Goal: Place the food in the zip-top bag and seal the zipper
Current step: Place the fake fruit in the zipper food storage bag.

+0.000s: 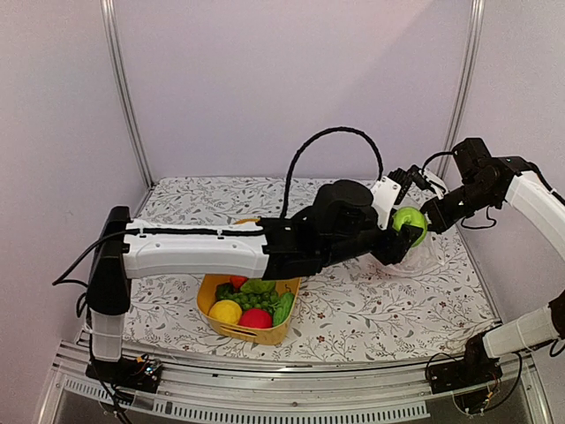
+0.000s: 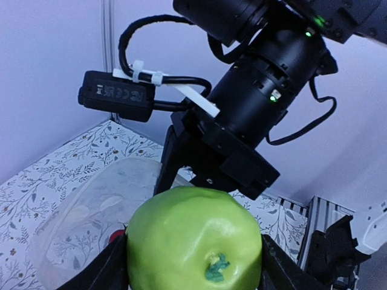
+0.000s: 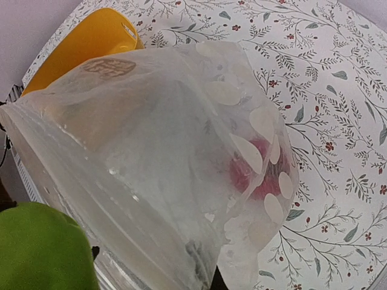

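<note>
Nearest the bases, the basket (image 1: 256, 336) sits on the tabletop (image 1: 371, 309) w/ most of the food in it: a yellow fruit (image 1: 225, 311), a red fruit (image 1: 256, 318), grapes (image 1: 251, 300) and greens (image 1: 283, 308). It lies right under the L arm (image 1: 194, 250), so each pick is a short trip.

Past it, that arm stretches across to the R side. The L end effector (image 1: 404, 235) is closed on the apple (image 1: 410, 221), one finger (image 2: 115, 269) on each flank and the stem end facing the wrist cam. That side grip leaves the apple's far side free to enter first. The apple is in the air at the bag's mouth, prob. not inside yet.

Beyond it, the bag (image 3: 151, 151) lies tilted: its low end seems to rest on the tabletop, its mouth is raised toward the apple. The R end effector (image 1: 434, 215) looks clamped on the upper rim. Its jaws are mostly hidden, so that's judged from the lifted edge. Raised like that, the mouth gapes & contents can't roll out. One red item (image 3: 251, 172) is already at the bottom. The zipper can't be told from the rim here, but it is clearly unsealed.

Step in hand: drop-in. Early in the task, w/ several pieces to go, then sealing.
</note>
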